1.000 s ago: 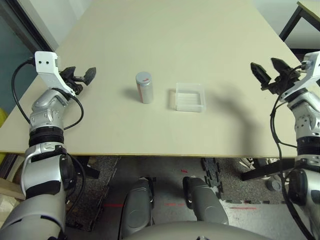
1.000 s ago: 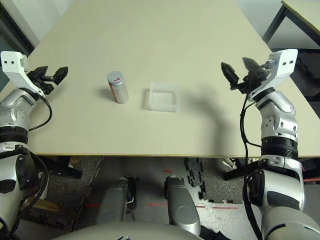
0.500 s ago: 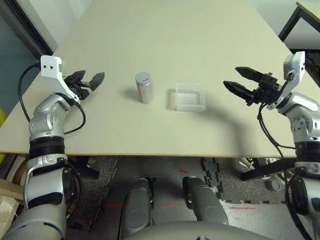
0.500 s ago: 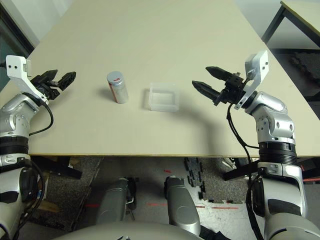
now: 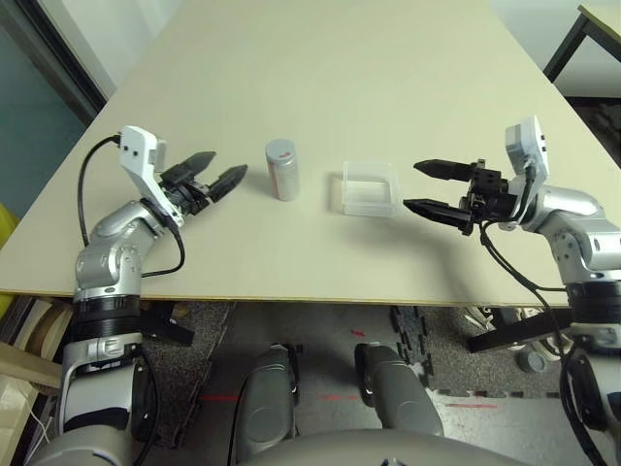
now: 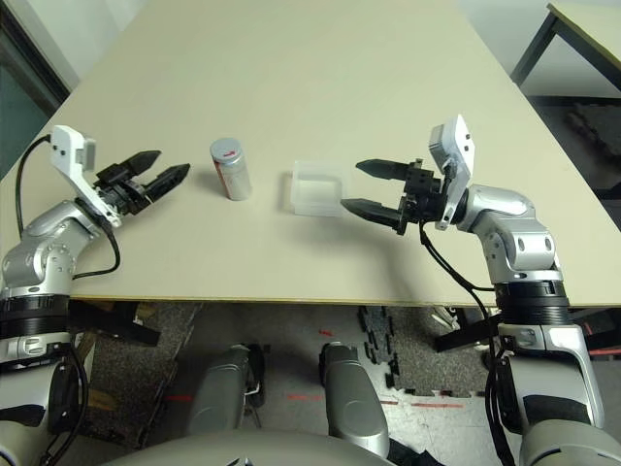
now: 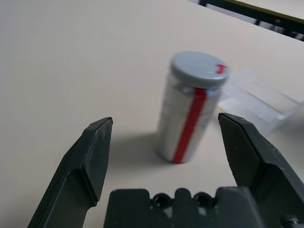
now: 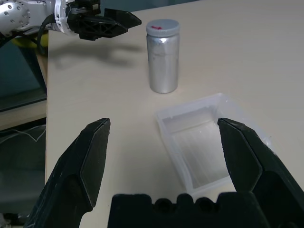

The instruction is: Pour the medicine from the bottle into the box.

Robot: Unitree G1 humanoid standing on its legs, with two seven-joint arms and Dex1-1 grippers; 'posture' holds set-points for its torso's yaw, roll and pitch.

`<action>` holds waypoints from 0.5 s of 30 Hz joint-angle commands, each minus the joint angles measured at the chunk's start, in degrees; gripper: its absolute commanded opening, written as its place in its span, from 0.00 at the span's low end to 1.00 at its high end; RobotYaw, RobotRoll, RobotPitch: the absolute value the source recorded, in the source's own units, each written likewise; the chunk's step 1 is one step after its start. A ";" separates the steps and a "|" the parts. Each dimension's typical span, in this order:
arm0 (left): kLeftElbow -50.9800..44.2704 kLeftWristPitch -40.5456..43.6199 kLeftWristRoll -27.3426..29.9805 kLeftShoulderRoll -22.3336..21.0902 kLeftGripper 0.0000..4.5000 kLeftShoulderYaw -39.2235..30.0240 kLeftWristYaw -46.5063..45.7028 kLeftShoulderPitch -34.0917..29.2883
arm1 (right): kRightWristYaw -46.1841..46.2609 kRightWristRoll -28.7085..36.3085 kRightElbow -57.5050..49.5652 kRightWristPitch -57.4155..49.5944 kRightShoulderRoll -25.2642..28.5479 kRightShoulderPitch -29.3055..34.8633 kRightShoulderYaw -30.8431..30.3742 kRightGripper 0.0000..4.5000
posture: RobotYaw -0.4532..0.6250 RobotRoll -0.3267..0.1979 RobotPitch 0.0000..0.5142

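- Beige table (image 5: pixel 320 87), its top running away from the robot, with the bottle and the box standing on it.
- Silver arms, both reaching in over the table: the left arm (image 5: pixel 109 267) on one side, the right arm (image 5: pixel 572 228) on the other (each trails a black cable).
- Black left gripper (image 5: pixel 229 162), jaws wide apart with bare space between them, aimed inward at the bottle and short of it.
- Black right gripper (image 5: pixel 411 184), jaws spread wide as well, holding nothing; its fingertips are near the box, on the box's right-hand side.
- Clear plastic box (image 5: pixel 369 209), square and low-walled, lying flat to the right of the bottle, near it but apart.
- Silver bottle (image 5: pixel 284 180), upright on the table between the left gripper and the box (nearer the box than the right gripper is to the bottle).
- Grey lid (image 7: pixel 197 66), round, seated on top of the bottle.
- Red stripe (image 7: pixel 191 126), running down the side of the bottle from beneath the lid.
- Red mark (image 7: pixel 221 69), small, on the lid.
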State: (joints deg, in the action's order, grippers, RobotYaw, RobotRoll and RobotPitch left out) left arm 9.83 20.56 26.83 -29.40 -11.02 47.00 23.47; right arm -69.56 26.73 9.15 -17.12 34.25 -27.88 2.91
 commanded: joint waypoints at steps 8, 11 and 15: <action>-2.88 -4.10 -1.15 4.99 0.99 1.78 -2.25 -2.82 | 0.73 -1.90 0.40 2.14 -1.14 -0.26 -0.87 1.00 | 0.28 0.62 0.30; -2.15 -6.65 -2.11 6.59 0.99 2.30 -2.83 -3.21 | 0.98 -2.19 0.66 2.51 -1.31 -0.48 -0.83 1.00 | 0.28 0.62 0.30; -0.03 -10.36 -3.71 8.77 0.99 2.66 -4.07 -3.06 | 1.30 -2.46 0.87 2.79 -1.44 -0.74 -0.74 1.00 | 0.27 0.62 0.29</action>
State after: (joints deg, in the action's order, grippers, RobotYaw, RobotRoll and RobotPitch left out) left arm 8.14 11.84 24.49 -21.01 -9.29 43.43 21.27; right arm -68.54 24.66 9.39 -14.90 32.92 -28.29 2.78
